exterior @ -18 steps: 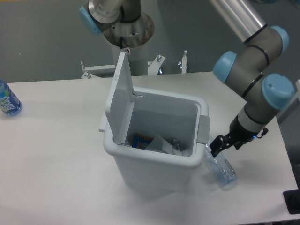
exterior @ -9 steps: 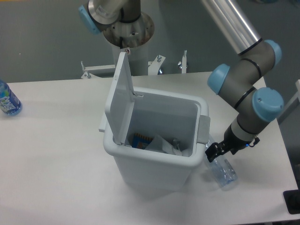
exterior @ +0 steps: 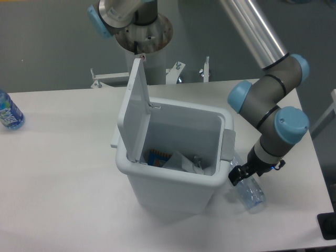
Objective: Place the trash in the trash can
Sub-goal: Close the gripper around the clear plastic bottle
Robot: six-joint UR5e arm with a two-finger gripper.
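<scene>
Trash can (exterior: 173, 178) stood lid-up on the white table (exterior: 63, 173) before a grey wall, while the gripper (exterior: 235, 176) had dropped lower onto the crushed bottle (exterior: 251, 193) beside it, its jaws open.

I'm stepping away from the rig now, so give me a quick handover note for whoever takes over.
Gripper: low over the crushed bottle, right of the trash can; it is open, not shut on it.
Trash can: lid flap up, already holding some items; a clear bag cannot be made out among them.
Crushed bottle: lying on the table against the can's right side, not yet binned.
Left: grasp the bottle, lift it over the rim, drop it in.
Blue-labelled bottle at far left is untouched.
</scene>
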